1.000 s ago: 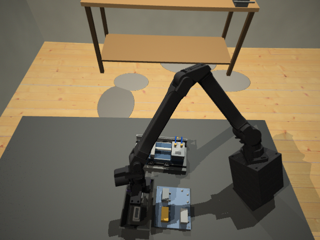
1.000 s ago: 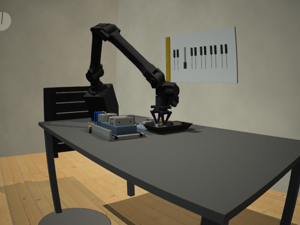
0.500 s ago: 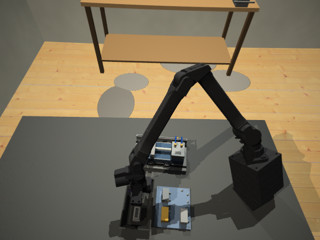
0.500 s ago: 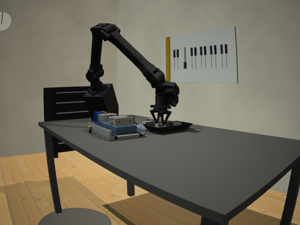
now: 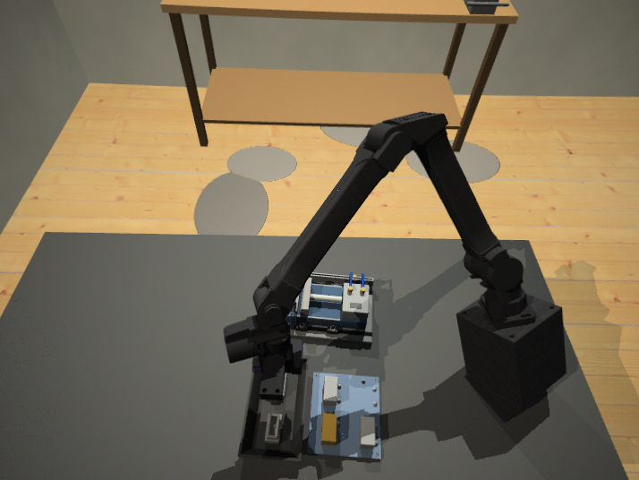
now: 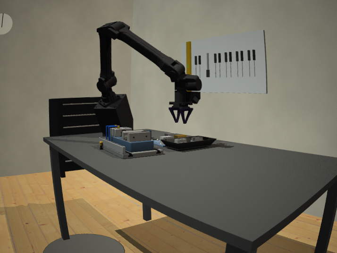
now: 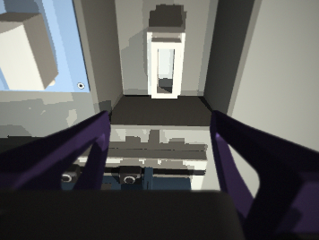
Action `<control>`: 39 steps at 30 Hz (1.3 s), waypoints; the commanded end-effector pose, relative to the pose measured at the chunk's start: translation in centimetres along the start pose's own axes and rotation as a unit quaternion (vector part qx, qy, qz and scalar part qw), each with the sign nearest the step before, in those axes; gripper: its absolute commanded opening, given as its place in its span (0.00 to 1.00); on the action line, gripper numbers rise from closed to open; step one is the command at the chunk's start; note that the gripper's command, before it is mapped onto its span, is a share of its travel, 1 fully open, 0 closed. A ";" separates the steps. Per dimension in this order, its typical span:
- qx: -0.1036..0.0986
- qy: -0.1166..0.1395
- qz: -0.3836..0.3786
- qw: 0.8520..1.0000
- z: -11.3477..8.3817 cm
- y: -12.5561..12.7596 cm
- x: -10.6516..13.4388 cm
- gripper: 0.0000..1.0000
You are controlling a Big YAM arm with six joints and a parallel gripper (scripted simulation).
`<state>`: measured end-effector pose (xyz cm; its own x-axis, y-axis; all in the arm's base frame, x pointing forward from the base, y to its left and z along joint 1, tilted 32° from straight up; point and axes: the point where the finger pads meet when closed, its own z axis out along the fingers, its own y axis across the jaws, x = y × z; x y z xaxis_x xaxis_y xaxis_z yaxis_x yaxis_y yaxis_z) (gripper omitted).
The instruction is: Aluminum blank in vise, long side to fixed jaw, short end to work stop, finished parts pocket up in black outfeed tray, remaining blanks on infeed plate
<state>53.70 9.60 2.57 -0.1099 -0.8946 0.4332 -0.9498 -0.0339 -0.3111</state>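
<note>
Two finished parts lie in the tray (image 5: pixel 247 413) (image 6: pixel 187 147) (image 7: pixel 104 58): the near part (image 6: pixel 180 140) (image 7: pixel 166 87), toward the vise (image 5: pixel 326 321) (image 6: pixel 141 146) (image 7: pixel 172 184), and the far part (image 5: pixel 273 427) (image 6: pixel 197 139). The near one shows its pocket upward in the wrist view, the far one from above. My gripper (image 5: pixel 277 361) (image 6: pixel 181 122) (image 7: pixel 159 119) hangs above them, jaws partway apart with nothing between them.

On the surface (image 5: pixel 129 310) (image 6: pixel 190 174), the vise sits nearer the long edge on the hose side, and the tray and plate (image 5: pixel 353 413) (image 6: pixel 157 143) (image 7: pixel 72 76) lie farther from that edge. The plate holds the near gray (image 5: pixel 330 390) (image 6: pixel 165 137) (image 7: pixel 22 49), the brass (image 5: pixel 328 428) (image 6: pixel 180 135) and the far gray (image 5: pixel 367 431). Whether any touches a pin underneath I can't tell. I see no blank in the vise, so I judge loading it to be the step in hand; most of the sorting looks done.

I'd pick the near gray, the shortest carry. I should stay high until past the tray wall, open wider, square my jaws to its long sides and come straight down, minding the pins beside it. At the vise I'd lower it level onto the bars, then press it lightly against the fixed block (image 5: pixel 306 296) (image 6: pixel 138 136) and the stop (image 5: pixel 326 297). Pushing too hard could tip it off a bar; letting go early could leave a gap. I'd lift straight up afterwards.
</note>
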 end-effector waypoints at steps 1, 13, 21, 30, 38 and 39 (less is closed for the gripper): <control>0.016 -0.006 0.014 1.000 -3.8 -1.2 -0.3 0.64; 0.015 -0.005 0.021 1.000 -7.0 -1.8 0.0 0.64; 0.022 -0.009 0.020 1.000 -8.1 -2.0 -0.2 0.00; 0.014 -0.005 0.022 1.000 -7.3 -1.9 0.1 0.00; 0.010 -0.003 0.022 1.000 -6.8 -1.9 0.3 0.00; 0.010 -0.003 0.022 1.000 -6.7 -1.9 0.3 0.00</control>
<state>51.69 11.91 7.00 -0.1207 -0.8931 0.4333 -0.9518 -0.0199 -0.3061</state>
